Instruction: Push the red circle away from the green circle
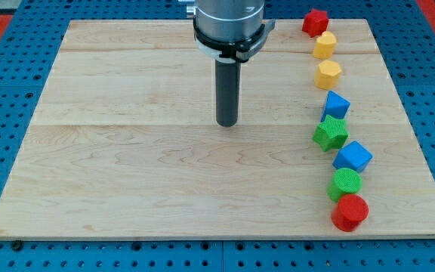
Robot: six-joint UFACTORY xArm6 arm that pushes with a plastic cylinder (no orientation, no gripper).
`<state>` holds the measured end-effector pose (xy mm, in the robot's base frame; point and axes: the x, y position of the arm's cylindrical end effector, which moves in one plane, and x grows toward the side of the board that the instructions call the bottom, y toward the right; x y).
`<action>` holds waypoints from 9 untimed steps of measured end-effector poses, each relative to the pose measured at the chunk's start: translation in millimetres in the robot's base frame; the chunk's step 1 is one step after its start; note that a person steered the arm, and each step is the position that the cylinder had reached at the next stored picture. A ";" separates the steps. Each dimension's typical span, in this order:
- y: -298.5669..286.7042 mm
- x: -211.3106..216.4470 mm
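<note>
The red circle point(350, 212) sits near the board's bottom right corner, touching the green circle point(345, 183) just above it. My tip point(226, 124) is on the board near the middle, far to the left of and above both circles. No block is near the tip.
A column of blocks runs up the right side: a blue cube point(353, 156), green star point(331, 134), blue triangle point(335, 105), yellow hexagon point(328, 74), yellow block point(324, 45), red star point(315, 22). The wooden board's point(127, 174) right edge lies close to the column.
</note>
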<state>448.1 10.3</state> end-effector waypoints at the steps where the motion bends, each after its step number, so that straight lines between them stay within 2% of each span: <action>1: 0.3 51.8; 2: 0.1 94.5; 3: 43.6 102.9; 4: 94.8 133.8; 5: 95.0 161.4; 6: 89.0 170.9; 8: 148.0 170.5; 9: 150.9 169.7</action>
<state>617.8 161.2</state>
